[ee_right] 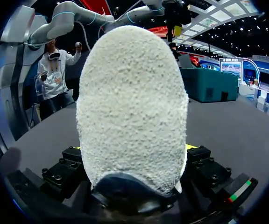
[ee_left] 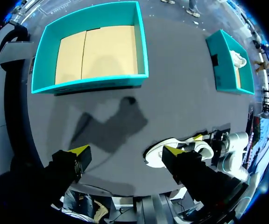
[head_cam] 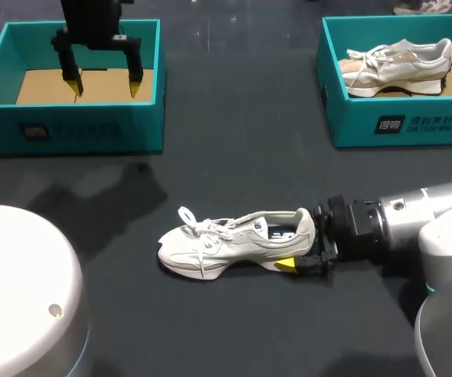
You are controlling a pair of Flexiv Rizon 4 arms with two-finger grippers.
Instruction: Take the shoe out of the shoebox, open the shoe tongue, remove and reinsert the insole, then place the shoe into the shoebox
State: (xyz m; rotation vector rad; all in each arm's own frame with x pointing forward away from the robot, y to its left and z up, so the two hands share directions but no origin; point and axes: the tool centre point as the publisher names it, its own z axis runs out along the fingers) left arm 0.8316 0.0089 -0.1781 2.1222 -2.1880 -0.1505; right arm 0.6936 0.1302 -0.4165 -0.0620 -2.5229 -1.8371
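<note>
Right gripper pinches the heel of the white sneaker, toe pointing away along the table. Left gripper hangs spread over the table, short of the far teal shoebox. Risk: with a heel-only grip the toe may sag or slip out on lifting.

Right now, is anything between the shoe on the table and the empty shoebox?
Nothing lies on the table between the shoe and the empty shoebox. The left jaws hang open high above the table near that box; a lifted shoe could meet them.
</note>
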